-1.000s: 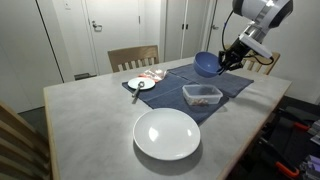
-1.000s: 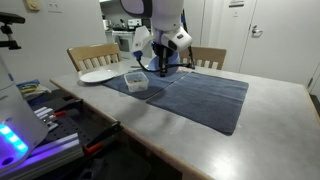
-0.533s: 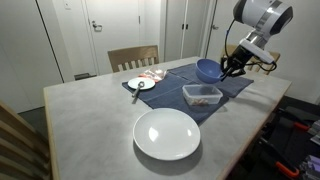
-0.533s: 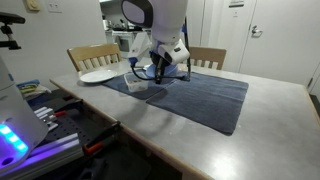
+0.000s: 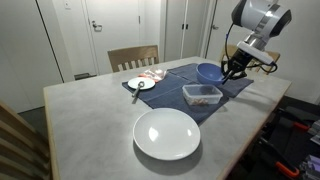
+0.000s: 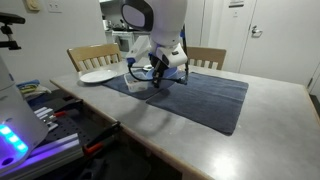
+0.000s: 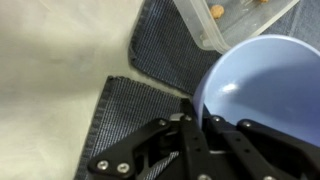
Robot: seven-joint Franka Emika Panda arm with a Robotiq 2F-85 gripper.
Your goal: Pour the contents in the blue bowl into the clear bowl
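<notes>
The arm (image 5: pixel 262 15) was white and glossy, built of fat rounded segments with darker grey bands at the joints, as both exterior views showed. Its wrist ended in a black end effector (image 5: pixel 230 67), with a thin dark cable (image 5: pixel 268 62) looped beside it. In the wrist view, matte black linkage bars (image 7: pixel 135 150) were joined by small round silvery pivot pins (image 7: pixel 120 167) and ran to narrow black fingers (image 7: pixel 186 130).

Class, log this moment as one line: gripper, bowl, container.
gripper: shut on blue bowl rim | blue bowl: beside clear bowl, looks empty | clear bowl: holds contents
</notes>
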